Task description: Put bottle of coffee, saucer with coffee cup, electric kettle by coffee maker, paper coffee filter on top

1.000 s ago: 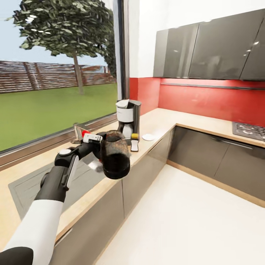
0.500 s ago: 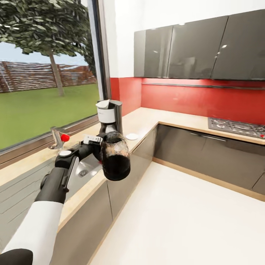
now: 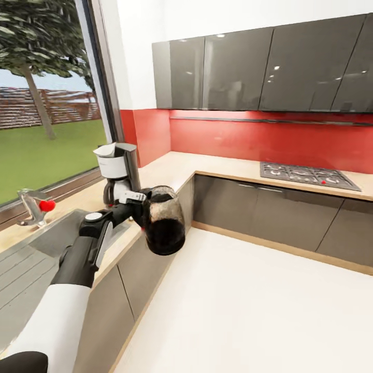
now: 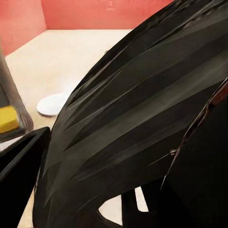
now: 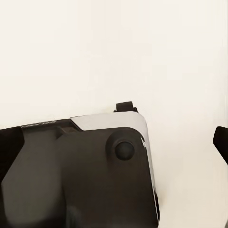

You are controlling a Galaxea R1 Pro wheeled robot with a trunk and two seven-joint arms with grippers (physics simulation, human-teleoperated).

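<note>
Kitchen countertop (image 3: 171, 168) in pale beige wood-look runs along the window wall and turns at the corner under a red backsplash (image 3: 259, 137), with glossy grey wall cabinets (image 3: 259, 67) above and matching grey base units below. A gas hob (image 3: 305, 174) is set into the far run, a steel sink (image 3: 52, 235) with a red-tipped tap (image 3: 37, 205) into the near one. The floor (image 3: 248, 311) is plain and off-white.

The coffee maker (image 3: 116, 168) stands upright on the worktop by the window, dark body behind, white housing forward. In the left wrist view a flat white saucer (image 4: 51, 103) lies on the counter, and a yellow cap (the bottle of coffee (image 4: 8, 118)) shows beside it, close to a dark upright edge.

The electric kettle (image 3: 163, 220) hangs in the air off the counter's front edge, rounded glass, speckled and dark, with its long axis roughly upright and tilted slightly. The left gripper (image 3: 135, 207) grips it at the side facing the counter, fingers clamped on the kettle's handle area, though the exact contact is hidden by the body.

The right gripper's (image 5: 216, 137) state cannot be judged; its view gives a dark housing over pale floor.
</note>
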